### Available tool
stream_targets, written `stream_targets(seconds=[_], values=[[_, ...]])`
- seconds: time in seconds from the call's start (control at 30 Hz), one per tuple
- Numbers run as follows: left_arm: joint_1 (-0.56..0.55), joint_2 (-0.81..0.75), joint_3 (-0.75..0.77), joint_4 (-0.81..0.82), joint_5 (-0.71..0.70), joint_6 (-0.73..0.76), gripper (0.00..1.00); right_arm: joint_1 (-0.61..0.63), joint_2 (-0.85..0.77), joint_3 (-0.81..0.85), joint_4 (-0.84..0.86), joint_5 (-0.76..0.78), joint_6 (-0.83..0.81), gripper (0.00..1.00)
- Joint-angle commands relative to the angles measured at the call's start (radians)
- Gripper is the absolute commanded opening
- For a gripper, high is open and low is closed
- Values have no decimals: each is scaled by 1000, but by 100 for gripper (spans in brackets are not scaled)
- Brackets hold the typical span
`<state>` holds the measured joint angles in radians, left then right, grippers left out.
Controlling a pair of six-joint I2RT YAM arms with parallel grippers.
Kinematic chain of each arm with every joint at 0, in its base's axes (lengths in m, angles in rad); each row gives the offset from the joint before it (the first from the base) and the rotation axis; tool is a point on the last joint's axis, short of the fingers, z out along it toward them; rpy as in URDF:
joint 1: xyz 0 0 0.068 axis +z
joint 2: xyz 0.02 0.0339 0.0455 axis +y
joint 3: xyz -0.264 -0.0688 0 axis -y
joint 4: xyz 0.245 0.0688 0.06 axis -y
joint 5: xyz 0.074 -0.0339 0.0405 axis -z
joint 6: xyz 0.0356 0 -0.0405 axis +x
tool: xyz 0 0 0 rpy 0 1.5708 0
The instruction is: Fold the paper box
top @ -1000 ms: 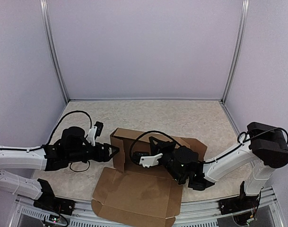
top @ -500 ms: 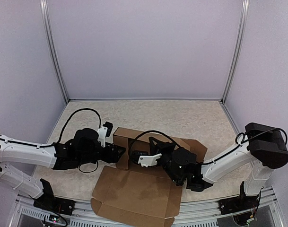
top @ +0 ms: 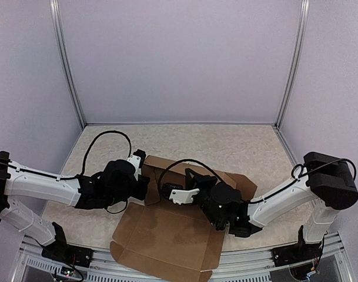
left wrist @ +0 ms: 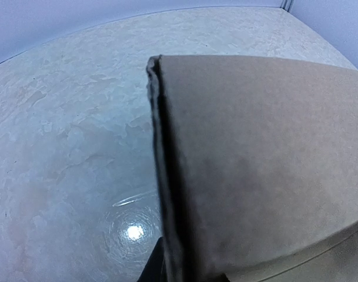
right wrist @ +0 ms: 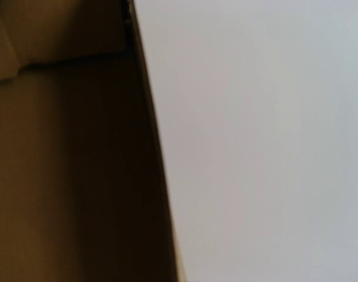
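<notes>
Half-formed paper box (top: 167, 232) toward the near side of the marbled tabletop (top: 226, 147): broad flap flat toward the arm bases, back and left walls raised. At the upright left wall, left tool (top: 144, 187), with the corrugated edge running down between its fingers (left wrist: 155, 267); clamped or merely straddling, cannot tell. Inside the box, right tool (top: 167, 192), clenched, at the back wall.
</notes>
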<state>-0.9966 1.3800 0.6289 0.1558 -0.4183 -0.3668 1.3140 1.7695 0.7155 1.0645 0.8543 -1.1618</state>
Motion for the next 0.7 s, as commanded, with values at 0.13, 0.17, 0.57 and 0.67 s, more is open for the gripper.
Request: stream_targets(seconds=[0.13, 0.17, 0.57, 0.67], values=[[-34, 11, 8, 54, 39, 9, 0, 27, 34, 76, -165, -56, 160, 0], [-34, 8, 14, 54, 37, 17, 0, 26, 35, 89, -181, -54, 179, 0], [-36, 2, 43, 32, 19, 50, 21, 25, 96, 205, -307, -56, 309, 0], [-35, -7, 22, 19, 37, 45, 28, 17, 111, 208, -317, -48, 320, 0]])
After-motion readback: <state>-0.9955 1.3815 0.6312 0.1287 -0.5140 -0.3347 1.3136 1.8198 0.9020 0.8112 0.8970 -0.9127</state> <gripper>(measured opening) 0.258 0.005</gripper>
